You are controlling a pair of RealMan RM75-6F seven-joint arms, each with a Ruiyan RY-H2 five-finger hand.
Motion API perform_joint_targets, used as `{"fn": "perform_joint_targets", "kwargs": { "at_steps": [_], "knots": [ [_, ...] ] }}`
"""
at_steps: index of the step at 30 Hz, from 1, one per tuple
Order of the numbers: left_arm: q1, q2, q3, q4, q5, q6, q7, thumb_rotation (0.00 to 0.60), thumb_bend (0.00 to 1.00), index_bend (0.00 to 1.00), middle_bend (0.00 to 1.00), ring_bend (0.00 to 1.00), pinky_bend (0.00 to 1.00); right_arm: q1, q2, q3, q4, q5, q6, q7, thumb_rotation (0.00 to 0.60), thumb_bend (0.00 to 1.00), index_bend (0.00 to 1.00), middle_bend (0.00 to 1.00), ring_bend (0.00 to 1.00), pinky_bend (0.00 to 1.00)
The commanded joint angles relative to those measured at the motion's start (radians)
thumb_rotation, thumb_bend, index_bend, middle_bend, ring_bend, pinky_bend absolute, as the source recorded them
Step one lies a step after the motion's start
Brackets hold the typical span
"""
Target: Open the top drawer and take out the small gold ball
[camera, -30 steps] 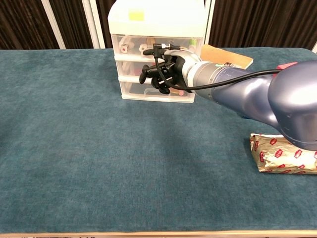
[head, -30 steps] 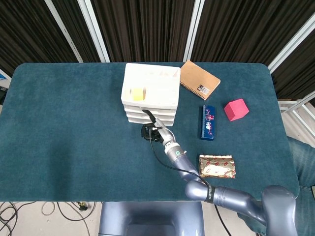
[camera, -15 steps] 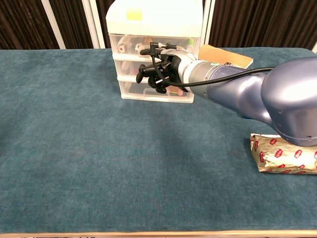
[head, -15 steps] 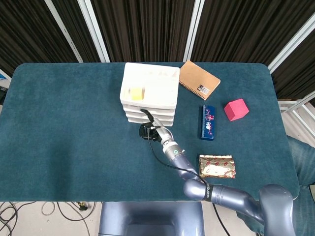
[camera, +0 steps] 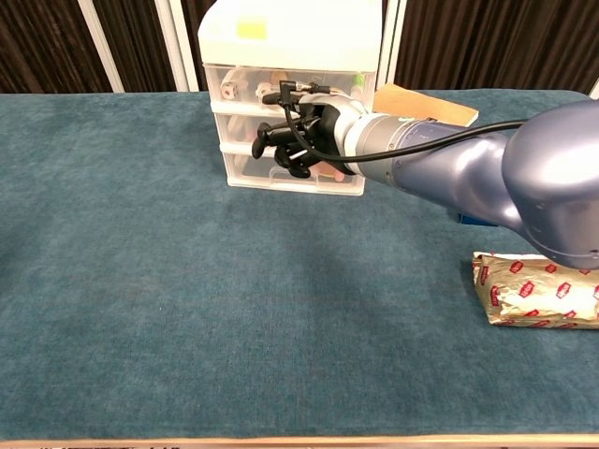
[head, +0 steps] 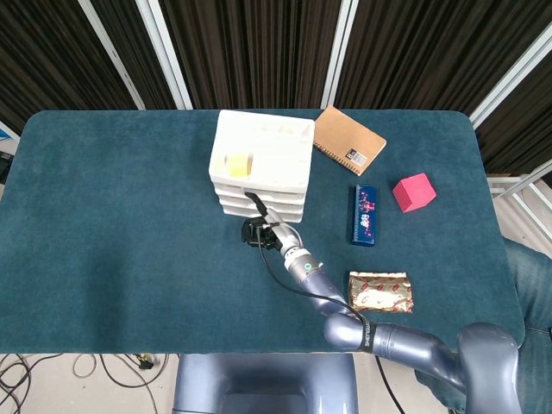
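Observation:
A white three-drawer cabinet (head: 263, 159) (camera: 290, 37) stands at the back middle of the table, with all drawers pushed in. Its top drawer (camera: 243, 86) has a clear front with blurred items behind it. I cannot pick out the small gold ball. My right hand (head: 261, 228) (camera: 304, 138) hovers in front of the drawers with its dark fingers curled, and one finger (camera: 281, 95) reaches up against the lower edge of the top drawer front. Whether that finger hooks the handle is unclear. My left hand appears in neither view.
A brown notebook (head: 349, 141) (camera: 421, 105) lies right of the cabinet. Further right are a blue box (head: 365, 215) and a pink cube (head: 414, 191). A gold-foil packet (head: 380, 291) (camera: 529, 290) lies at the front right, beside my right forearm.
The cabinet has slid a little to the left, and my right hand has moved left with it, staying at the drawer fronts.

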Motion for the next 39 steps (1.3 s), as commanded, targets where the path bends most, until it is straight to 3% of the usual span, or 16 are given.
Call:
{"fn": "perform_joint_targets", "kwargs": {
  "at_steps": [1,39],
  "knots": [
    [0.0,0.0,0.0,0.0,0.0,0.0,0.001,0.6,0.23,0.12,0.0,0.0,0.0,-0.002,0.003,0.0,-0.003,-0.006,-0.005,0.009,0.6,0.71,0.01,0.65,0.78,0.87],
    [0.0,0.0,-0.001,-0.001,-0.001,0.002,0.006,0.6,0.23,0.12,0.0,0.0,0.0,-0.012,0.036,-0.016,-0.024,-0.072,-0.056,0.097,0.6,0.71,0.03,0.65,0.78,0.87]
  ]
}}
